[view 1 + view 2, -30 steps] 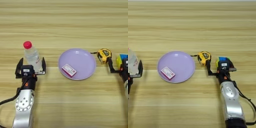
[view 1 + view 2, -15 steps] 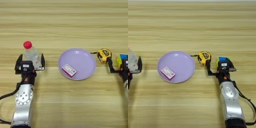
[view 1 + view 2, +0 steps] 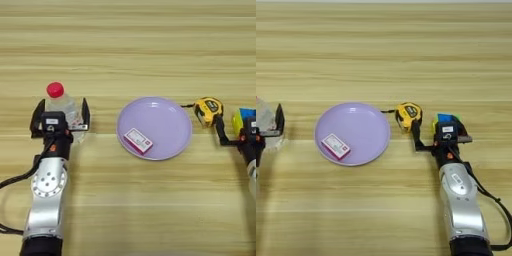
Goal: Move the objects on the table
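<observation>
A clear plastic bottle (image 3: 64, 106) with a red cap stands upright at the left of the table (image 3: 130, 45). My left gripper (image 3: 61, 115) is open, with one finger on each side of the bottle's lower body. The small red-and-white box (image 3: 336, 146) lies flat on a purple plate (image 3: 363, 122) in the middle. At the right, the multicoloured puzzle cube (image 3: 445, 119) sits just ahead of my right gripper (image 3: 441, 136), which is open with its fingers spread to either side of the cube. The gripper's body hides the cube's near side.
A yellow tape measure (image 3: 407, 113) lies between the plate and the cube, close to the right gripper's left finger (image 3: 415, 134). Bare wood stretches across the far half of the table and along the front between the two arms.
My left gripper has slid forward so that its open fingers now flank the bottle. The bottle, plate, box, cube and right arm have stayed put.
</observation>
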You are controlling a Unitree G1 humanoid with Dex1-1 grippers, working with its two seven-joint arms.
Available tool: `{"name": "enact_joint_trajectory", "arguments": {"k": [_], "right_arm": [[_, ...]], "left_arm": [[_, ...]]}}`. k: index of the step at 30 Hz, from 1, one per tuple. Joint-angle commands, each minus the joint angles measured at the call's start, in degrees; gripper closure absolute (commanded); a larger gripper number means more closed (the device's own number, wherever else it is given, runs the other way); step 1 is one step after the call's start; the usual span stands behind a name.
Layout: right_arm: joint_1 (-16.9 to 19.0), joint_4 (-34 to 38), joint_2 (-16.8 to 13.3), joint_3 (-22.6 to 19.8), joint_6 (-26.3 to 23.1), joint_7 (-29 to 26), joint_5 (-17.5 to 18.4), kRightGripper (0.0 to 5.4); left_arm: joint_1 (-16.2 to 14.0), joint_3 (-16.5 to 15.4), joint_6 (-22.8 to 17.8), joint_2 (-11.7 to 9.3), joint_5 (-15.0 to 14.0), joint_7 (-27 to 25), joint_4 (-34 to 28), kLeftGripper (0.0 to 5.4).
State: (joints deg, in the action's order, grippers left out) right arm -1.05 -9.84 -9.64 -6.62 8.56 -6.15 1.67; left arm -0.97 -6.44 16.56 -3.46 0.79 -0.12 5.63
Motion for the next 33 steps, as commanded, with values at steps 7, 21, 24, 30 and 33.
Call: {"name": "enact_joint_trajectory", "arguments": {"k": [7, 21, 24, 30, 33], "right_arm": [[0.6, -0.3, 0.6, 0.5, -0.3, 0.2, 0.0, 0.04], [0.8, -0.2, 0.6, 0.7, -0.3, 0.4, 0.0, 0.04], [0.8, -0.1, 0.6, 0.6, -0.3, 0.4, 0.1, 0.0], [0.9, -0.2, 0.5, 0.5, -0.2, 0.3, 0.1, 0.0], [0.8, -0.2, 0.5, 0.5, -0.2, 0.3, 0.1, 0.0]], "left_arm": [[1.8, -0.2, -1.6, -0.1, -0.5, 0.2, 2.1, 0.0], [2.9, -0.3, -1.7, 0.0, -0.8, 0.2, 3.4, 0.0], [2.9, -0.3, -1.7, 0.0, -0.9, 0.1, 3.5, 0.18], [3.0, -0.3, -1.5, 0.0, -1.2, 0.1, 3.6, 0.91], [2.9, -0.1, -1.8, -0.1, -1.3, 0.0, 3.5, 1.21]]}}
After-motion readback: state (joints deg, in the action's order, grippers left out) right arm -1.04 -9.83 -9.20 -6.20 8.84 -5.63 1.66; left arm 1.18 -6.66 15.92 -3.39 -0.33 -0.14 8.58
